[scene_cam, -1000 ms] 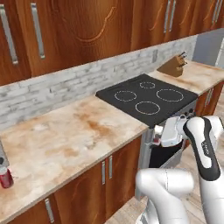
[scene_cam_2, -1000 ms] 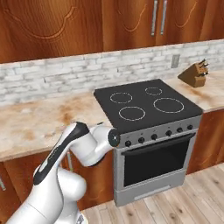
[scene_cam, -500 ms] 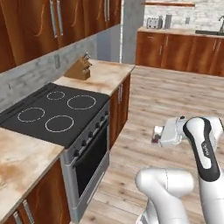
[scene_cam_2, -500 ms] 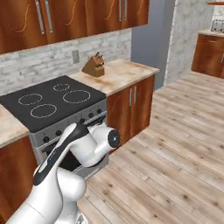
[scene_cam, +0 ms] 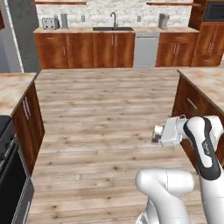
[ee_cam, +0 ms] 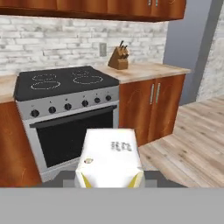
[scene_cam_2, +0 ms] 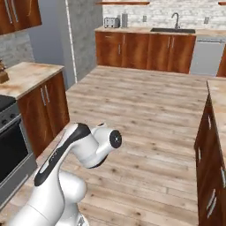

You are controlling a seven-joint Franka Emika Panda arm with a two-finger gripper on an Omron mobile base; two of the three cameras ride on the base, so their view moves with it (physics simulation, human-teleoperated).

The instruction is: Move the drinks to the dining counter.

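Hand view: two-finger gripper (ee_cam: 109, 186) clamped on small white carton (ee_cam: 110, 158); beige marbled kitchen counter (scene_cam: 205, 83) lying beyond and right of gripper (scene_cam: 156, 135).

left base view: behind the arm's left side, facing down the wood floor (scene_cam: 105, 113) toward the far sink wall (scene_cam: 113, 19). right base view: behind its right side, same floor and sink wall (scene_cam_2: 175, 20), stove (scene_cam_2: 11, 145) at left. hand view: low, close, facing the stove (ee_cam: 65, 109) and knife block (ee_cam: 119, 59).
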